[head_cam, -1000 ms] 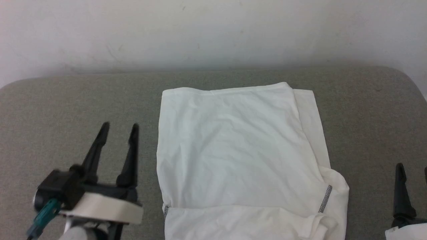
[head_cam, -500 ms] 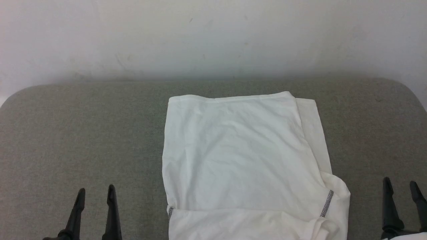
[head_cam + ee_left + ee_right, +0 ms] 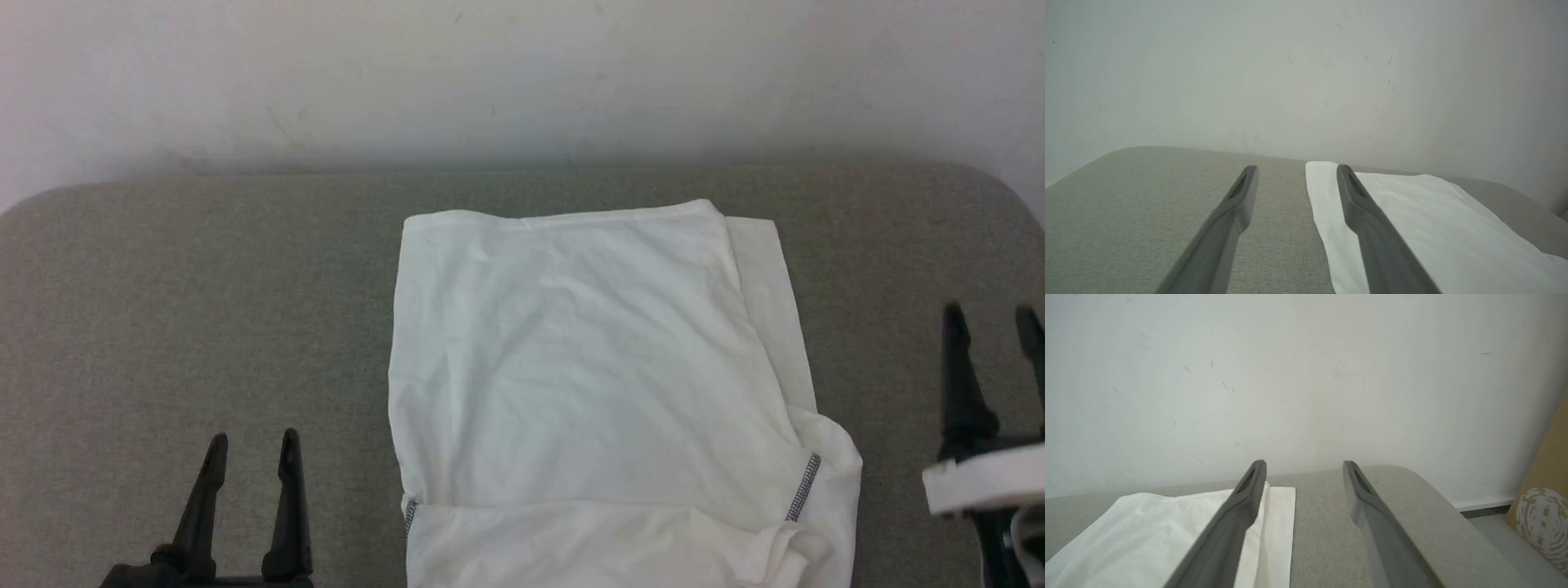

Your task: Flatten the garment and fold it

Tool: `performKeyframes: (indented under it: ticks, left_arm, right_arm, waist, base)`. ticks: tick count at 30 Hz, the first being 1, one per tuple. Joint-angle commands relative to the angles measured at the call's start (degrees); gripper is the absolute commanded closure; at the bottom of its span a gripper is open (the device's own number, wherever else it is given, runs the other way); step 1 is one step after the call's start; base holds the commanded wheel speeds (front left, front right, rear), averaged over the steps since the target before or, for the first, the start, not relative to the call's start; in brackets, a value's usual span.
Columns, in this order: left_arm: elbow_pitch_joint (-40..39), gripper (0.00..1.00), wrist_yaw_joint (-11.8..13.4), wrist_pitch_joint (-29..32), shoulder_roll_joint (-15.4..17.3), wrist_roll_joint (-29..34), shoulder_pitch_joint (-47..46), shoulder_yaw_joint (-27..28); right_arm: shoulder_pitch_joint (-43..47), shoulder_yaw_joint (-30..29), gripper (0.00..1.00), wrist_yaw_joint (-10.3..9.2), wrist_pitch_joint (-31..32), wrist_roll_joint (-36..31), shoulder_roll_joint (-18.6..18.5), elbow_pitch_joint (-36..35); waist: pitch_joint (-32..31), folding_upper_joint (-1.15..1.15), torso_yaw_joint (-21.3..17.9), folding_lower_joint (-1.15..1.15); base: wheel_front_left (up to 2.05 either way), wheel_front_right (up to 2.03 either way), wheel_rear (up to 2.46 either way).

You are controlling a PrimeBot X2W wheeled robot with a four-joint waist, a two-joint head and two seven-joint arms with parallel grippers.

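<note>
Pulling back from the garment's (image 3: 588,367) left edge, left end effector (image 3: 253,438) hangs wide and empty, right end effector (image 3: 989,313) likewise off its right; garment lies only partly folded, untouched, on worktop (image 3: 204,286), so folding looks unfinished.

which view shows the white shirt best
The head view: it looks down on the garment, showing most of its outline and the grey seam stitching. Each wrist view catches just one side at a low angle.

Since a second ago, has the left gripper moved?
Yes. The left gripper has pulled back toward the robot: its tips were level with the middle of the garment and now sit nearer its near end, off the cloth.
</note>
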Motion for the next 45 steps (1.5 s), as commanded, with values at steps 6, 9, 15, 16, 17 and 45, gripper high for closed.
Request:
performKeyframes:
  ticks: [6, 9, 15, 16, 17, 45]
  left_arm:
    - [-0.87, 0.0, -3.02, -0.28, -2.53, 1.9, -4.74, 1.22]
    - [-0.9, 0.0, -4.53, -0.28, -3.18, 2.4, -6.61, 1.45]
    - [-0.69, 0.0, -6.92, -0.28, -4.24, 3.09, -10.06, 2.64]
    - [-0.56, 0.0, -7.33, -0.28, -4.43, 3.23, -10.57, 2.69]
    - [-0.4, 0.0, -7.72, -0.28, -4.65, 3.38, -11.01, 2.73]
    - [2.2, 0.0, -12.91, -0.28, -8.02, 6.46, -16.8, 2.91]
  right_arm:
    - [-20.03, 1.43, 0.0, -0.04, 15.51, 1.51, -4.53, -5.25]
    - [-28.47, 1.31, 0.0, -0.04, 23.27, 3.99, -7.43, -3.74]
    - [-41.68, 0.09, 0.0, -0.04, 35.71, 6.13, -11.96, 3.69]
    - [-43.48, -0.6, 0.0, -0.04, 37.55, 6.18, -12.15, 5.26]
    - [-45.02, -1.2, 0.0, -0.04, 39.81, 6.02, -12.35, 6.92]
    - [-51.02, -7.49, 0.0, -0.04, 63.78, -1.77, -8.99, 16.37]
  waist:
    - [8.11, -0.01, -0.76, 0.0]
    - [11.38, -0.01, -0.1, 0.0]
    - [17.49, -0.01, 1.7, 0.0]
    - [18.31, -0.01, 2.05, 0.0]
    - [19.1, -0.01, 2.41, 0.0]
    - [28.43, -0.01, 8.13, 0.0]
  base:
    - [0.0, 0.0, 0.0]
    - [0.0, 0.0, 0.0]
    - [0.0, 0.0, 0.0]
    - [0.0, 0.0, 0.0]
    - [0.0, 0.0, 0.0]
    - [0.0, 0.0, 0.0]
